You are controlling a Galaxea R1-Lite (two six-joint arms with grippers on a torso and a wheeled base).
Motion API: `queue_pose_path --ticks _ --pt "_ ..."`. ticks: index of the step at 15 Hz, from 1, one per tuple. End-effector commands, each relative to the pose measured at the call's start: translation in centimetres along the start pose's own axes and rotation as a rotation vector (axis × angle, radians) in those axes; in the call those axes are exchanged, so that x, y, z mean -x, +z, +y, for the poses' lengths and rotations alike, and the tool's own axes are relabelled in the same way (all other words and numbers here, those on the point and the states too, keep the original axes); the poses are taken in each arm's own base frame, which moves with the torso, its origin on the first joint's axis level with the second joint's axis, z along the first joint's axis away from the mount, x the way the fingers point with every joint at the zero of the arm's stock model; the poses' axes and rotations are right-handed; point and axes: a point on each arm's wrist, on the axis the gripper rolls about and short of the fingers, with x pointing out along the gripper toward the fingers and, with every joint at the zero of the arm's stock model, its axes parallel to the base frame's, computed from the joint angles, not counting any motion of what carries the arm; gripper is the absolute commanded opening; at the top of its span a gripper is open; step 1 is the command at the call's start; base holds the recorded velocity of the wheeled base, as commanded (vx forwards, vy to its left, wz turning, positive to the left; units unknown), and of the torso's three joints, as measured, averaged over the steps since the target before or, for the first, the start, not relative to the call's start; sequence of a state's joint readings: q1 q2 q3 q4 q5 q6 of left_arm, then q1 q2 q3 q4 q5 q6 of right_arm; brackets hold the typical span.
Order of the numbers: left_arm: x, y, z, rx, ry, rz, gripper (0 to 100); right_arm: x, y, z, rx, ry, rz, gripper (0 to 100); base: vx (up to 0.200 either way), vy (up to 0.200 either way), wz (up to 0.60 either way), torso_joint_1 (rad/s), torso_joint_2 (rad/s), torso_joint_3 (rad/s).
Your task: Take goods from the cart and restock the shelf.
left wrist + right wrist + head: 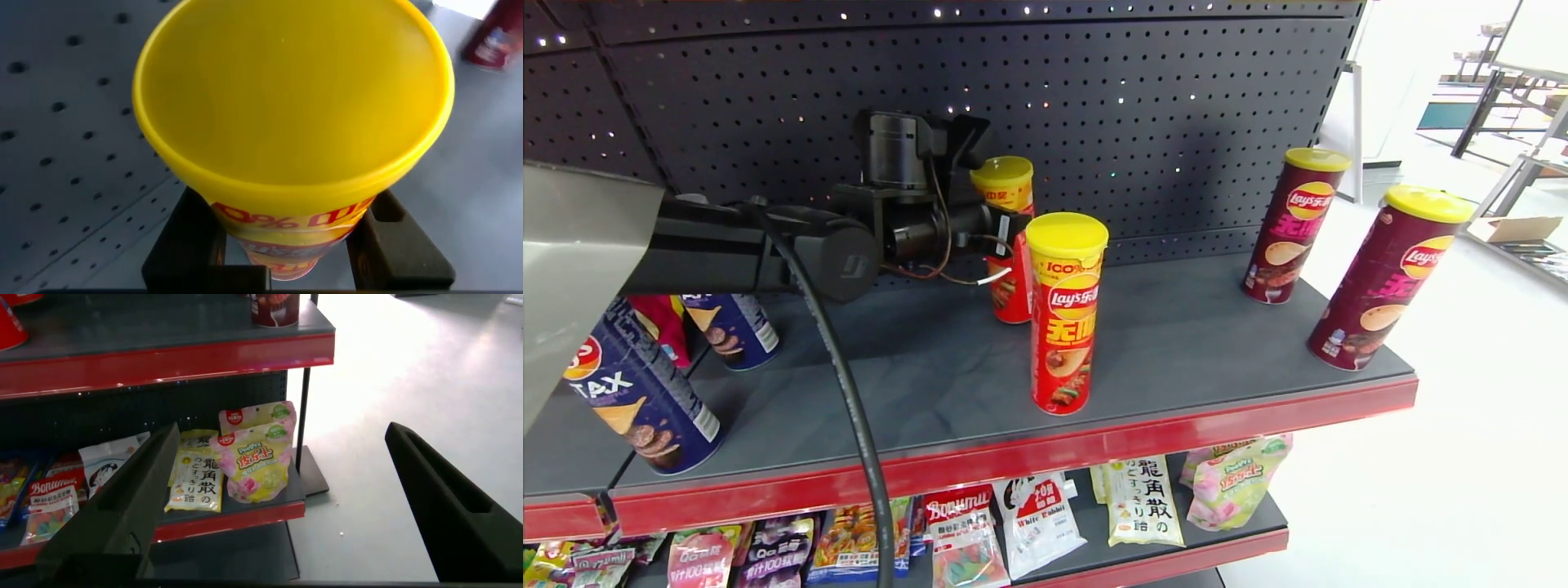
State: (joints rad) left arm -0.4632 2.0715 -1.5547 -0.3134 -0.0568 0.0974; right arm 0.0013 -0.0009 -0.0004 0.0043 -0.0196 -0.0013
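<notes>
L gripper (998,235): fingers clamped on red can (294,106), one per side just below its yellow lid. Can axis vert., near shelf (1176,343) back edge, behind 2nd red can (1063,318). I judge L arm is the one to place it. R gripper (286,508): spread wide, empty.

Rear can (1005,183) behind front can (1066,314)

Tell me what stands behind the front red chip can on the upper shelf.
A second red chip can, yellow-lidded, gripped by the left gripper before the pegboard. The front can hides part of its side.
</notes>
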Motion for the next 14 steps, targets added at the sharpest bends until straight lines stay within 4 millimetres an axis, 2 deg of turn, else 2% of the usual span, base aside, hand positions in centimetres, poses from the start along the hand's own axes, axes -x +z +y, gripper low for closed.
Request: queue_pose_path --ticks 1,14 --pt "0.0 0.2 -0.4 0.025 0.027 -0.003 0 0.0 0.0 0.0 0.000 0.000 0.002 100 0.000 0.000 0.00 0.000 0.00 0.000" --pt "-0.5 -0.3 -1.5 0.051 0.035 0.014 0 0.0 0.0 0.0 0.000 0.000 0.000 100 0.000 0.000 0.00 0.000 0.00 0.000"
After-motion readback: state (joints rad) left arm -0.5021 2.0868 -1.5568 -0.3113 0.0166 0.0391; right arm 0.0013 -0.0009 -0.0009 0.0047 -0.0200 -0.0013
